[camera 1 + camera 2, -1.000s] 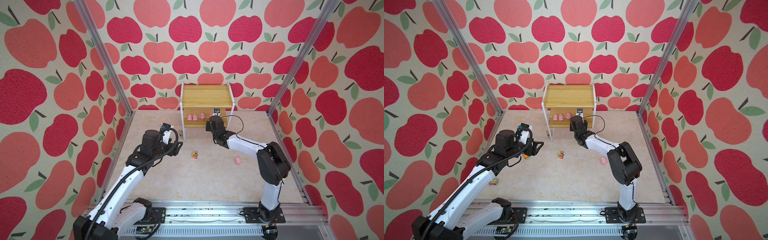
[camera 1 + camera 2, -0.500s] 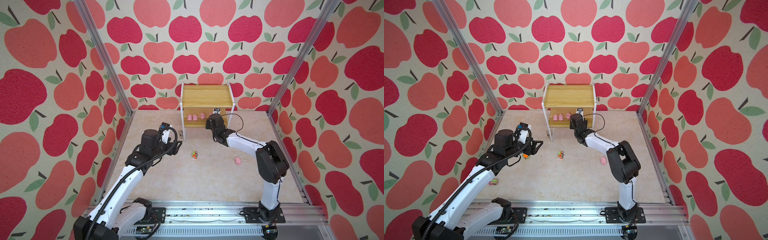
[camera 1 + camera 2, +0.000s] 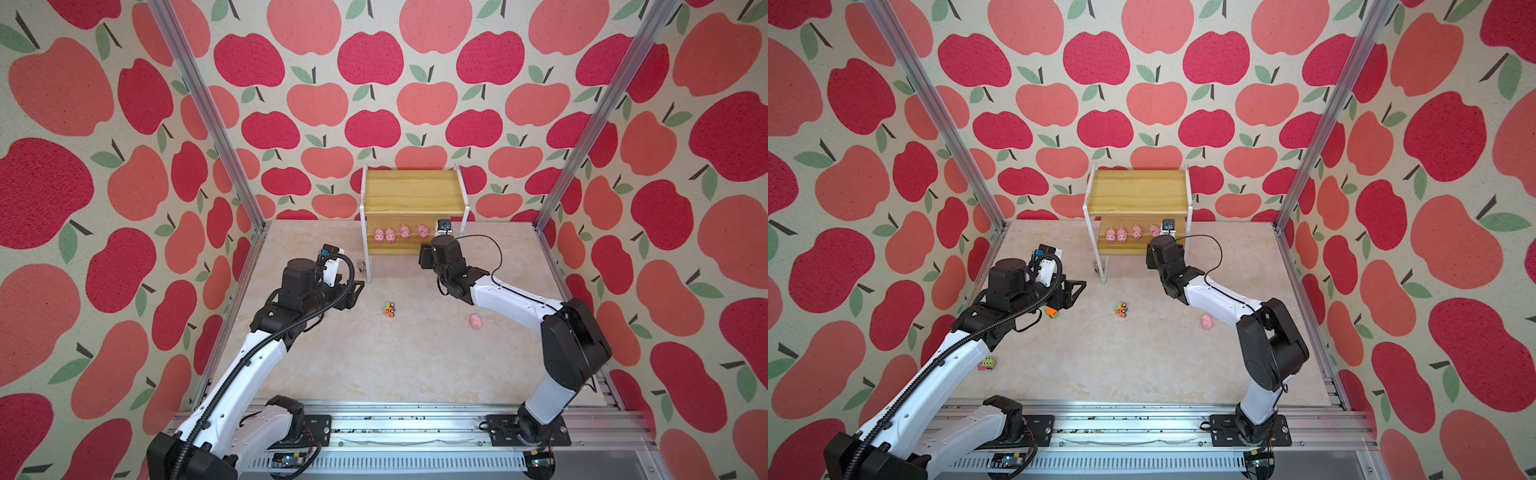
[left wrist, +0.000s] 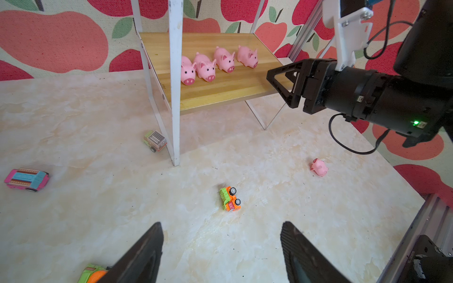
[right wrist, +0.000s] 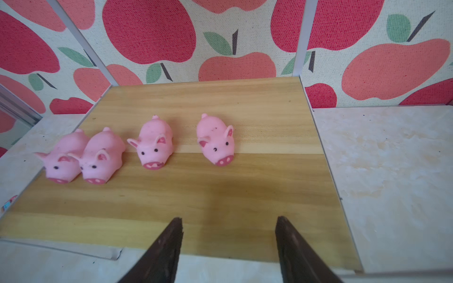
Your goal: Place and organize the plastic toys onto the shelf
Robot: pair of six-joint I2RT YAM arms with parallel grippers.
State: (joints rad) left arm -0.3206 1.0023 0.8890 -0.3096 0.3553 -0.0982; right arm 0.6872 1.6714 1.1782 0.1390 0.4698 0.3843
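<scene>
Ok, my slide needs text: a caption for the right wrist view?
Open right gripper faces four pink pigs lined up on the shelf.

The left gripper (image 4: 221,223) half hides one green-orange truck (image 4: 91,274).

Shelf (image 3: 413,195) with four pigs (image 5: 154,144)
</scene>
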